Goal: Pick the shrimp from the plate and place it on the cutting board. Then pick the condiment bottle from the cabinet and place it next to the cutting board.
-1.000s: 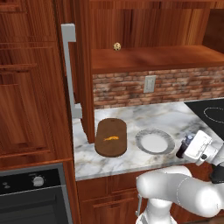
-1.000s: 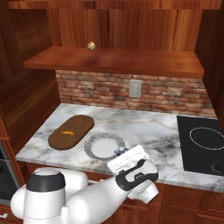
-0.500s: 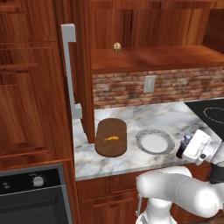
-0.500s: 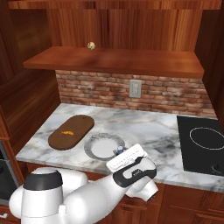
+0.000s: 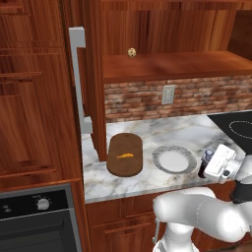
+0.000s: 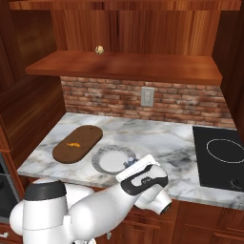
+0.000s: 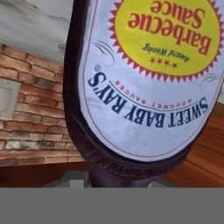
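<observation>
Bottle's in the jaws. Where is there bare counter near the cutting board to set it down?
Bare marble lies behind the cutting board and the plate, up to the brick wall, and between the plate and the cooktop. The strip between board and plate is narrow. The condiment bottle sits in the gripper right of the plate.

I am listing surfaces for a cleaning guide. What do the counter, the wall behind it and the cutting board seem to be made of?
Counter: looks like polished marble, white with grey veins. Wall: looks like rough brick, reddish blocks with pale mortar lines. Cutting board: probably wood, dark brown and matte, though the grain is hardly visible.
</observation>
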